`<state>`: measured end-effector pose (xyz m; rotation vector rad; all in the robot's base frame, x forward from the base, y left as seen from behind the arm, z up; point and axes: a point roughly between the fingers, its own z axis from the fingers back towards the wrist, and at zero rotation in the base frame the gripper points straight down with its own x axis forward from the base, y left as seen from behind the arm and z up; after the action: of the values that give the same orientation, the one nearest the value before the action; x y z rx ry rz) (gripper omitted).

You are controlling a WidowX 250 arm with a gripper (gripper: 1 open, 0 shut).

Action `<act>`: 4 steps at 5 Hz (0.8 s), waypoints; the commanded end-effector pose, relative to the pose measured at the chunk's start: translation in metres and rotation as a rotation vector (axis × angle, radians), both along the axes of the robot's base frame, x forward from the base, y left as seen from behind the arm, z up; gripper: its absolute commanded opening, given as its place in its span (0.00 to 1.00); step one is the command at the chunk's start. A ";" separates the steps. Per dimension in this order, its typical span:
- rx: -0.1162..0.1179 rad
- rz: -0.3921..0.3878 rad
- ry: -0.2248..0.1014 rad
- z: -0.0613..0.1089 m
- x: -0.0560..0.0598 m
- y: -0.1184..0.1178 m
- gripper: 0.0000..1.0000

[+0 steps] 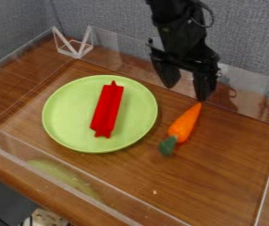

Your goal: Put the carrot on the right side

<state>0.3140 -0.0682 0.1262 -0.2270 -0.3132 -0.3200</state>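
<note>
A red bar (107,108) lies on the green plate (66,124), left of the carrot (183,126). The carrot rests on the table (219,168), its stem toward the camera, tip pointing up-right. The gripper (186,81) hovers above it, released.

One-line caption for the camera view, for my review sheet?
Open gripper hovers above the carrot, which lies on the wooden table right of a green plate holding a red bar.

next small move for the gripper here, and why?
Probably lower the gripper toward the carrot, centring over its orange body. The jaws stand open and empty, hovering just above and behind the carrot, which lies on the wooden table right of the green plate holding the red bar. Nothing is grasped yet.
</note>
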 end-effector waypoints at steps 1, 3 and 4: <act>0.005 -0.051 -0.065 0.019 -0.003 0.005 1.00; 0.024 -0.002 -0.073 0.050 -0.011 0.010 1.00; 0.012 0.016 -0.074 0.055 -0.013 0.008 1.00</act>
<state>0.2965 -0.0605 0.1580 -0.2075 -0.3056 -0.3072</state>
